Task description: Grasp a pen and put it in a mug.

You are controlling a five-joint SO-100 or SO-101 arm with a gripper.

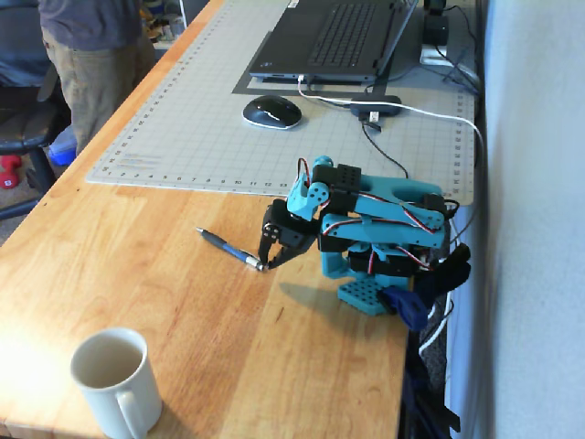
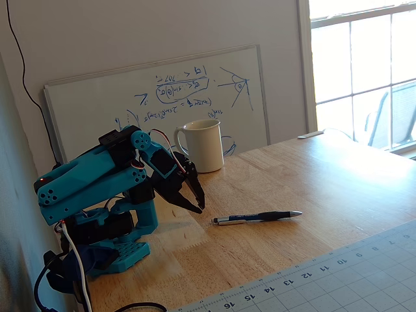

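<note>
The pen [image 1: 227, 248] [image 2: 257, 217] lies flat on the wooden table [image 1: 137, 265] [image 2: 338, 188], just beside the hand [image 1: 266, 264] [image 2: 200, 207], whose fingers are closed and hold nothing. The mug [image 1: 114, 381] [image 2: 204, 145] stands well apart, before a whiteboard [image 2: 156, 97]; a window [image 2: 361, 65] brightens the room.

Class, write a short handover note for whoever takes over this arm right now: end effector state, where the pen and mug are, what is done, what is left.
End effector: closed, empty, tips low over the table, just short of the pen's near end.
Pen: lying flat on the wooden table, not gripped.
Mug: upright, empty in a fixed view, standing apart from the pen.
Done: approach only.
Left: grasp the pen, lift, carry it to the mug, drop it in.
</note>
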